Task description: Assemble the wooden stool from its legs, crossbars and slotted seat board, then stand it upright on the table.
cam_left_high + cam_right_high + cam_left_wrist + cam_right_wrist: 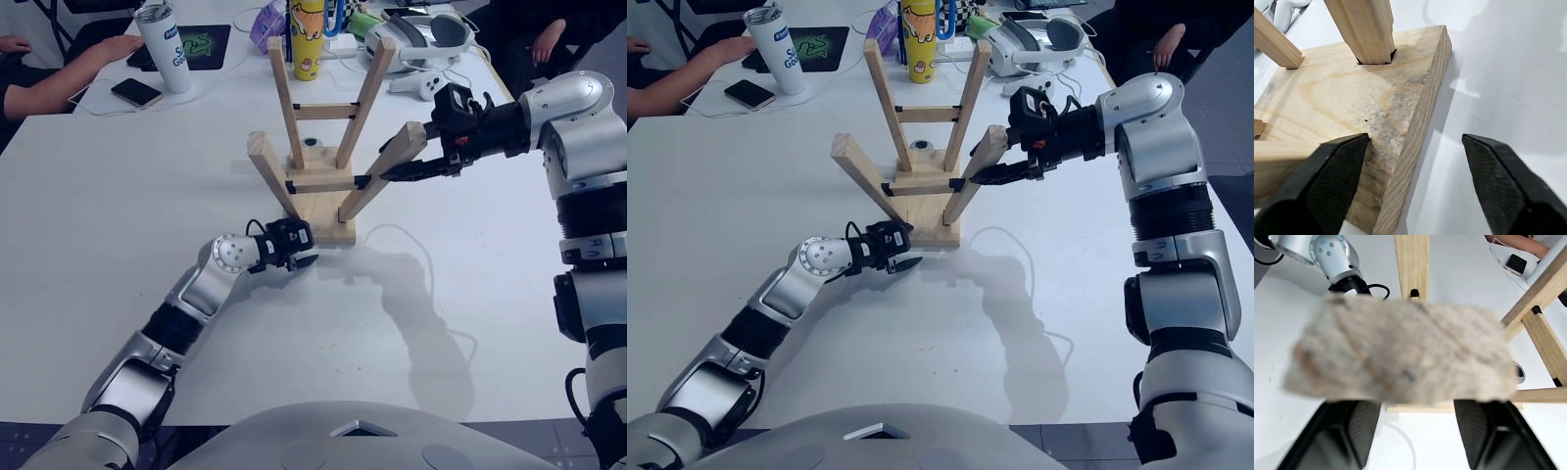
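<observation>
We see the wooden stool (328, 157) upside down near the middle of the white table (118, 215). Its slotted seat board (331, 231) lies flat on the surface, all four legs (284, 88) splay upward, and the crossbars (323, 111) are seated between them. The left gripper (306, 250) sits low at the board's near corner. In the left wrist view its fingers (1332, 181) are spread apart, one over the top face of the seat board (1352, 98) and the other out over bare table, clamped on nothing. The right gripper (392, 174) straddles the upper end of the near right leg (404, 143), close to where a crossbar meets it. We cannot tell whether either of its two fingers (1352, 431) touches the wood. We judge the joinery done and the turning-over step in hand: the stool looks whole but stands on its seat. The next move, as we read it, calls for both pincers to grip firmly, one on the board edge and one on the leg, and then to tip the stool together. The press-fit legs must not pull from their slots, and the board must not skid across the smooth top.
</observation>
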Available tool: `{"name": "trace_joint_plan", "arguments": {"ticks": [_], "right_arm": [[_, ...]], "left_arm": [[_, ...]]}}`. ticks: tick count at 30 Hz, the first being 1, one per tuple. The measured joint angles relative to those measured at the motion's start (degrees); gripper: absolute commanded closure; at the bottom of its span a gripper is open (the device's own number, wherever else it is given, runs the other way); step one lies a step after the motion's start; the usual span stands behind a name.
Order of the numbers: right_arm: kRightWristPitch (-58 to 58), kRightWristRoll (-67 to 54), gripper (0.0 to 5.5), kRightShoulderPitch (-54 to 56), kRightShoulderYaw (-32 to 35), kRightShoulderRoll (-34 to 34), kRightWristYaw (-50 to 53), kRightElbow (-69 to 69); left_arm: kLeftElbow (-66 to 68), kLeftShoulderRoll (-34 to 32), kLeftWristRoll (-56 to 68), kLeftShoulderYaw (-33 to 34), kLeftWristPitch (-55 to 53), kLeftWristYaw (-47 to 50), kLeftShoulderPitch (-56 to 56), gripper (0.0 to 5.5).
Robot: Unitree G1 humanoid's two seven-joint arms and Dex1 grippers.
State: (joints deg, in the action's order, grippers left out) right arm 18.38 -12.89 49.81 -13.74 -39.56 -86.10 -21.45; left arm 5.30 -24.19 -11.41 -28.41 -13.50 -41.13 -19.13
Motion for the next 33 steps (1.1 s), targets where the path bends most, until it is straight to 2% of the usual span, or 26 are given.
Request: {"name": "trace_joint_plan", "arguments": {"ticks": [5, 11, 15, 20, 28, 33], "right_arm": [[-0.1, -0.1, 3.45, 0.3, 0.8, 2.8, 2.4, -3.7], [-0.8, -2.9, 3.45, 0.3, 4.0, 9.2, 5.0, -9.8], [-1.3, -6.0, 3.45, -5.0, 6.7, 10.0, 7.6, -5.8], [-2.7, -6.3, 3.45, -9.9, 6.7, 9.1, 9.4, 1.4], [-5.6, -6.7, 3.45, -8.9, 6.8, 13.2, 13.3, -4.0], [-7.3, -6.7, 3.45, -10.6, 6.7, 13.3, 14.0, -3.3]], "left_arm": [[-0.1, 0.3, 0.0, 0.4, -0.1, 0.5, 0.5, 1.96], [0.0, 1.4, -0.1, 0.5, -1.2, 1.7, 0.6, 1.96], [-0.2, 2.0, 0.0, 0.9, -1.5, 2.2, 1.1, 1.96], [-0.4, 2.1, 0.4, 1.6, -1.7, 2.2, 1.8, 1.96], [-0.1, 1.6, 0.5, 2.3, -2.4, 2.3, 2.2, 1.96], [0.8, 2.5, 0.8, 2.7, -3.1, 2.3, 2.0, 1.96]]}}
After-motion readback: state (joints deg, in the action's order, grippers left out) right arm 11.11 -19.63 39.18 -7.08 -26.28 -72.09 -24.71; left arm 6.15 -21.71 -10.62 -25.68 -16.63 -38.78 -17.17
